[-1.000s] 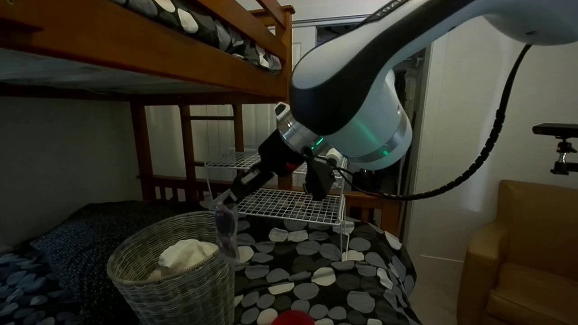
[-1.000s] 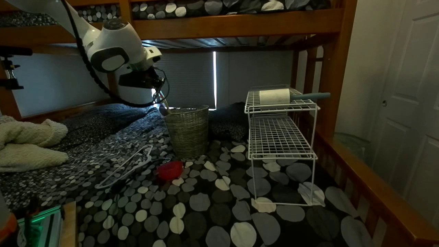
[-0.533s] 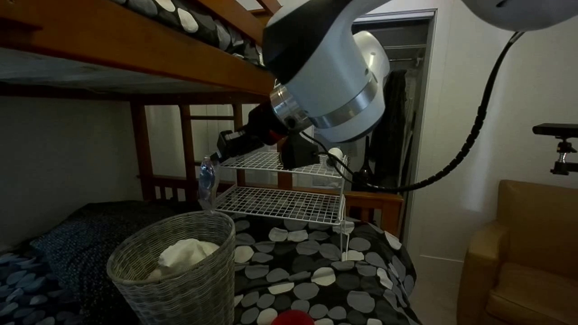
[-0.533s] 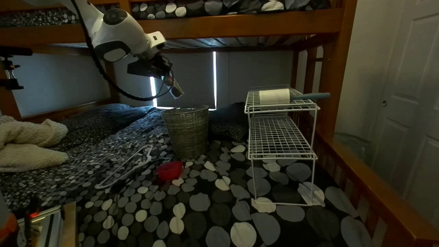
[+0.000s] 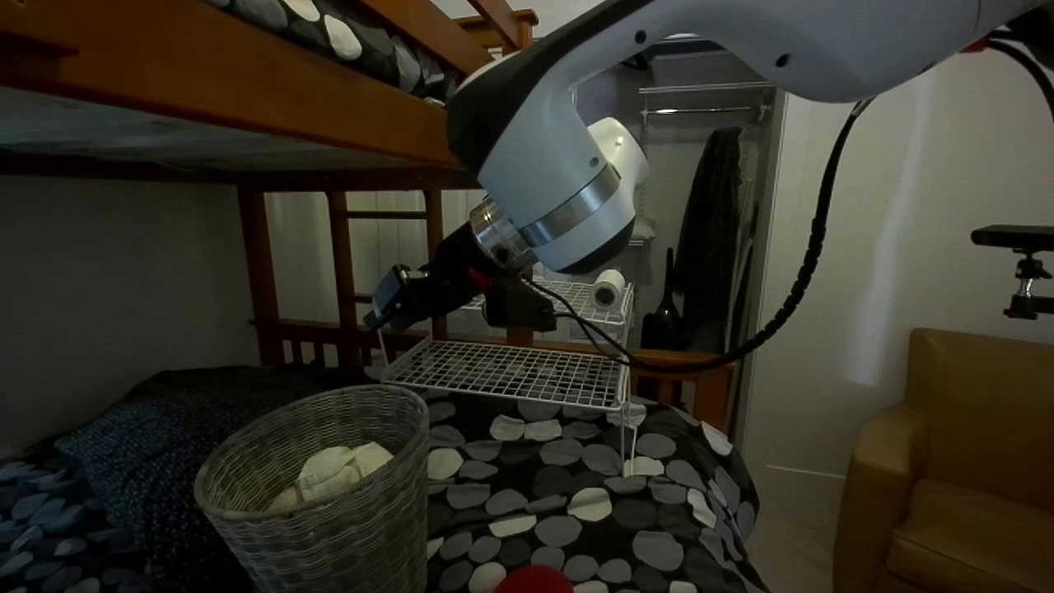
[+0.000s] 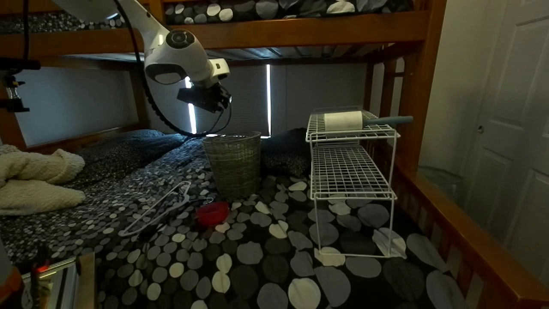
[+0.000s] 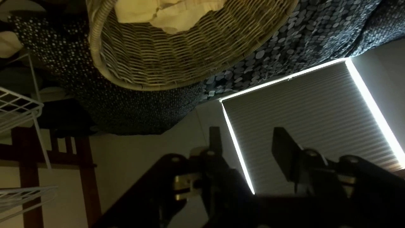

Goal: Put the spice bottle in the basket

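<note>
Bottle has moved out of end effector (image 7: 247, 140): jaws spread, released, higher than basket (image 5: 354, 535) rim.

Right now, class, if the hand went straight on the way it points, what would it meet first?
Probably the spotted bedding beyond the basket, near the window blind. Depth is unclear, so the open hand might catch the basket first.

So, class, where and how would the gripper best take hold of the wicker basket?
Likely by the rim, from above, straddling it. The basket stands upright, mouth up, so the rim is exposed; its round body looks too broad for the open gripper. Choose a stretch away from the pale cloth inside.
</note>
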